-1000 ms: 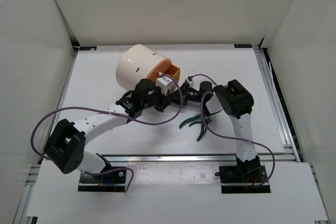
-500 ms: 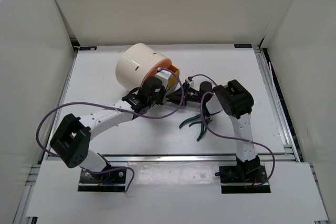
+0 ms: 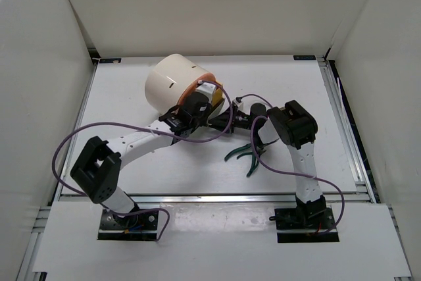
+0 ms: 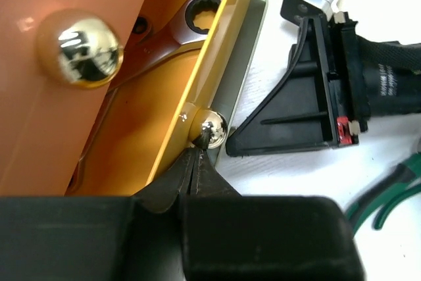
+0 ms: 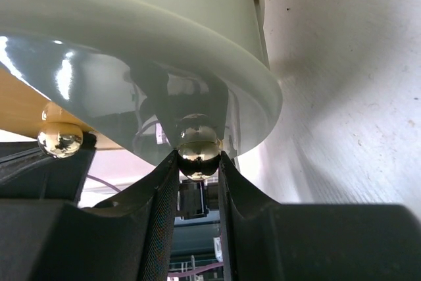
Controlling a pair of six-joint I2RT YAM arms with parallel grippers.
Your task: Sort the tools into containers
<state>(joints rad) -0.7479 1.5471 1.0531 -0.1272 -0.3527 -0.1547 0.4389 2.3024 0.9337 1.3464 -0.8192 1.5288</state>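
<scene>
left gripper (image 4: 196, 161), closed tight and empty, tips against the small brass knob (image 4: 212, 129) of an open yellow-walled drawer (image 4: 205, 70) (silver metal ratchet wrench (image 4: 189, 23) inside); right gripper (image 5: 198, 162) pinches a second brass knob (image 5: 199, 144).

Right tool (image 5: 198, 158) tight around a brass knob (image 5: 199, 141), apparently on a grey-green drawer (image 5: 99, 83).

My left arm (image 3: 131, 144) folds at the elbow low on the left, then stretches forward and to the right; my left hand (image 4: 197, 156) is closed, fingertips pressed flat together; my right arm (image 3: 302, 162) rises from its base, bends at the elbow and turns left; my right hand (image 5: 199, 162) pinches a brass knob (image 5: 199, 149) between both fingers; the two hands sit close together, tips nearly facing each other.
</scene>
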